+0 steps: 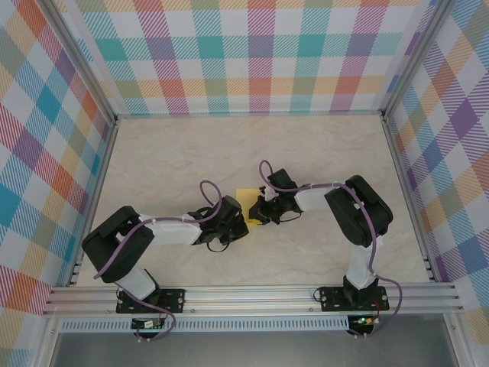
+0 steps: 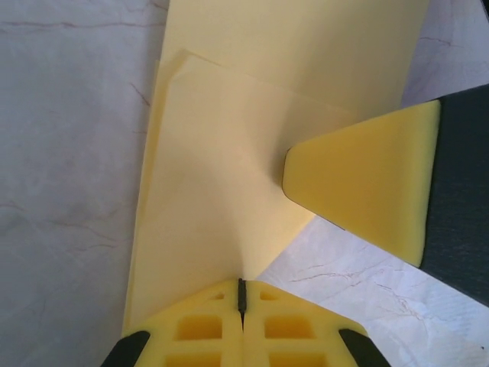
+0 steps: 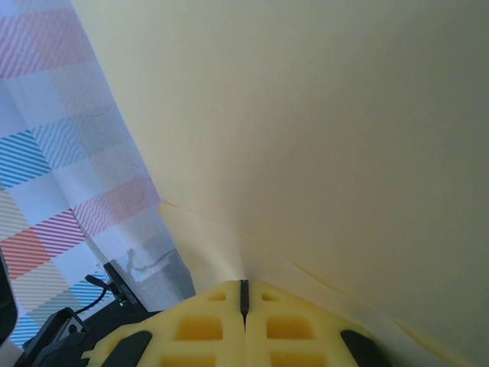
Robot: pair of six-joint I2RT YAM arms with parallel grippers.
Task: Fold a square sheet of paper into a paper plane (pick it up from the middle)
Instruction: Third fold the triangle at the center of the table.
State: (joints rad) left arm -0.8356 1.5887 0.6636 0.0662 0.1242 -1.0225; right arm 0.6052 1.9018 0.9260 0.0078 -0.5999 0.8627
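Thin bright-yellow square sheet of paper is sitting at mid-table, held between the two arms over the pale marbled tabletop.

Left gripper is reaching in from the left. Its yellow foam fingers are pressing together on the sheet's near edge, with no gap between them.

Right gripper is coming in from the right, likewise closed and pinching the paper. One of its pads is showing on the sheet in the left wrist view.

Progress, as a judgement: the paper is lying in overlapping layers with a slanted edge, so at least one fold is in. No pointed dart yet, so nose folds, centre crease and wings are probably all left to do. Whether the sheet is touching the table cannot be told.
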